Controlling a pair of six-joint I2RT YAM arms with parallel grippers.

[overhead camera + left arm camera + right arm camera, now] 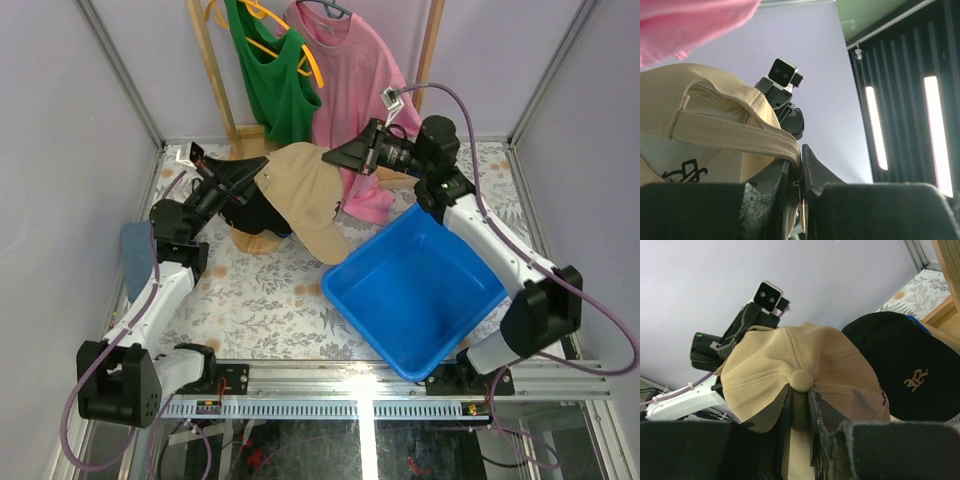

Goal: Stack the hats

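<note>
Landmark: the blue tub [420,290], set cornerwise on the floral table [250,310]. You read every position below from it.
Tan cap [305,195]: lifted clear of the table just beyond the tub's far-left corner. It hangs between your 2 grippers, with its brim drooping toward the tub.
Left gripper [799,159]: clenched on the tan cap's rear strap, which passes between the 2 fingers. It lies beyond and to the left of the tub.
Right gripper [800,390]: grasping the tan cap's crown, with its fingers pinched just under the top button [801,380]. It sits beyond the tub's far edge.
Black cap [910,360]: seated on the wooden stand [255,242], left of the tub and partly under the tan cap. You see a tan embroidered emblem [916,378] on it.
Grey-blue cloth [135,255]: lies on the table well to the left of the tub, past your left arm.
Pink shirt [345,70] and green tank top [270,80]: both hang from the wooden rack beyond the tub. The pink hem reaches down near the tub's far corner.
</note>
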